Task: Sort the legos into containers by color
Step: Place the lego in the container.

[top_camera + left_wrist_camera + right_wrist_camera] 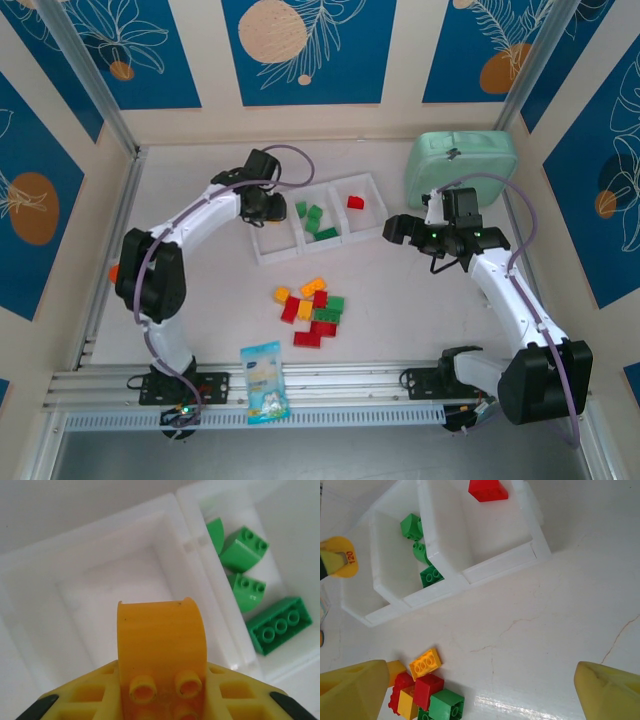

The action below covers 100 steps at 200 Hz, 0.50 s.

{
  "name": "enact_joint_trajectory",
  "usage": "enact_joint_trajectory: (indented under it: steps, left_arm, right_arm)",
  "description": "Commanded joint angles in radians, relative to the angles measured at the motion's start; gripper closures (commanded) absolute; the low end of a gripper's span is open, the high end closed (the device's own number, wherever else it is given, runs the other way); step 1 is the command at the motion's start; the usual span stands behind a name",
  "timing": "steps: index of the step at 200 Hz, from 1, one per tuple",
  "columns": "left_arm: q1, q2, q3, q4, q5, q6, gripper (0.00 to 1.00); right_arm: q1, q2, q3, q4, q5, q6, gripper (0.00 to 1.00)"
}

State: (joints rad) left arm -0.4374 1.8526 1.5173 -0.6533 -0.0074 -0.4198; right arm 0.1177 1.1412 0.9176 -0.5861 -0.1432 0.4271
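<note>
Left jaws are clamped tight on a curved orange brick (pixel 161 645), its studs facing the wrist camera. They hang right over the left compartment of the white tray (pixel 320 247). The wrist view looks straight down past the brick onto that compartment's white floor. From overhead the arm covers the brick, so how high it sits above the floor is hard to call; it looks clear of it.

The tray lies across the far middle of the tabletop (pixel 420 320), its right end angled a little farther away. In the middle compartment sit the green bricks (pixel 314 222), spread from its far left part to its near side, one long flat piece nearest. A single red brick (pixel 356 203) rests in the right compartment.

On the other side, the right jaws are spread wide with nothing between them, the two yellow fingertips (pixel 607 692) at opposite edges of the wrist view. They hover over bare tabletop just right of the tray, pointing left.

Near the middle lies the heap of bricks (pixel 310 310): red, green, yellow and orange, touching and partly stacked, well apart from the tray. A blue-and-white snack packet (pixel 265 382) lies at the near edge. A mint-green case (pixel 462 168) sits in the far right corner.
</note>
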Motion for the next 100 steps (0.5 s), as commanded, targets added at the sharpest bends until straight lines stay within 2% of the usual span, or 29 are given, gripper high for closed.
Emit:
enact_joint_trajectory:
  steps: [1,19,41,80,100]
  left_arm:
    - [0.031,0.052,0.057,0.015,0.043,-0.092,0.72]
    - [0.034,0.081,0.078,0.005,0.038,-0.101,0.72]
    - [0.037,0.093,0.080,0.004,0.044,-0.108,0.64]
    - [0.036,0.073,0.053,0.018,0.055,-0.112,0.57]
    - [0.036,0.037,0.009,0.053,0.058,-0.127,0.42]
  right_arm:
    - [0.003,-0.030,-0.017,0.000,-0.024,0.001,0.05]
    - [0.003,-0.035,-0.018,0.000,-0.021,0.002,0.05]
    - [0.004,-0.035,-0.022,0.004,-0.021,0.004,0.05]
    - [0.005,-0.030,-0.020,0.007,-0.026,0.005,0.05]
    - [0.004,-0.029,-0.020,0.008,-0.030,0.006,0.05]
